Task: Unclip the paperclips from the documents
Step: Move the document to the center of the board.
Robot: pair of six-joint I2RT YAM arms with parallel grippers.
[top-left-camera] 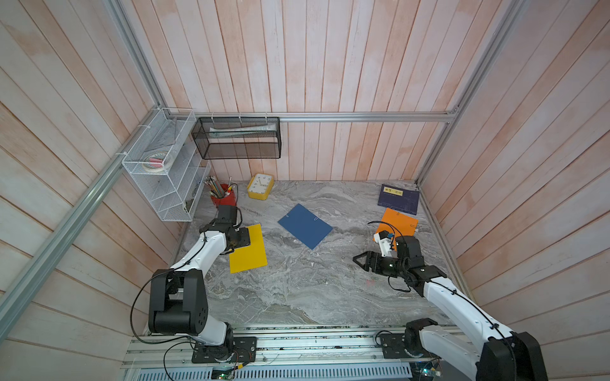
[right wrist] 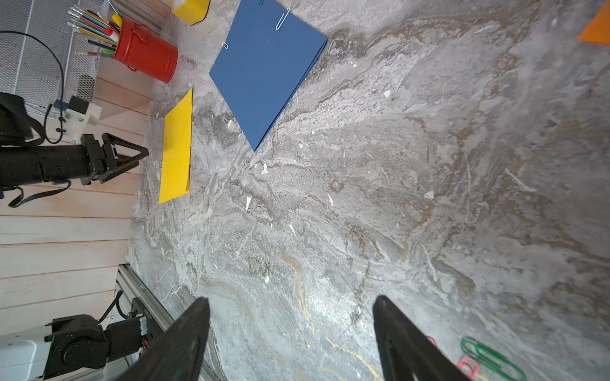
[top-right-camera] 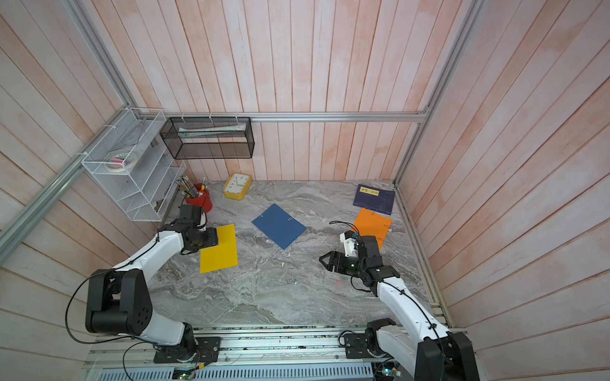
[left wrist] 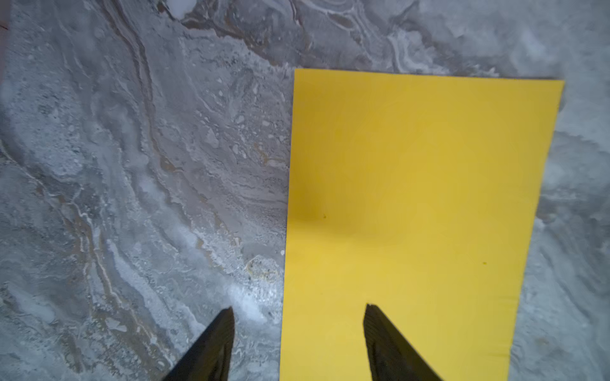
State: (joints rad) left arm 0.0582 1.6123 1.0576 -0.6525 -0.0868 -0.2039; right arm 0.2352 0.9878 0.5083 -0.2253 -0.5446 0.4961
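Three documents lie flat on the marble table: a yellow sheet (top-left-camera: pixel 248 249) at the left, a blue sheet (top-left-camera: pixel 305 226) in the middle, and an orange sheet (top-left-camera: pixel 397 224) at the right. Two silvery paperclips (right wrist: pixel 283 18) sit on the blue sheet's far edge. Small clips (top-left-camera: pixel 412 225) show on the orange sheet. A green clip (right wrist: pixel 491 358) and a red clip (right wrist: pixel 468 366) lie loose on the table beside my right gripper (right wrist: pixel 292 298), which is open and empty over bare marble. My left gripper (left wrist: pixel 298 306) is open, straddling the yellow sheet's (left wrist: pixel 412 214) long edge, holding nothing.
A red pencil pot (top-left-camera: pixel 224 195) and a yellow clock (top-left-camera: pixel 260 186) stand at the back left. A navy booklet (top-left-camera: pixel 398 199) lies behind the orange sheet. A white wire rack (top-left-camera: pixel 165 165) and a black mesh basket (top-left-camera: pixel 237 137) hang on the walls.
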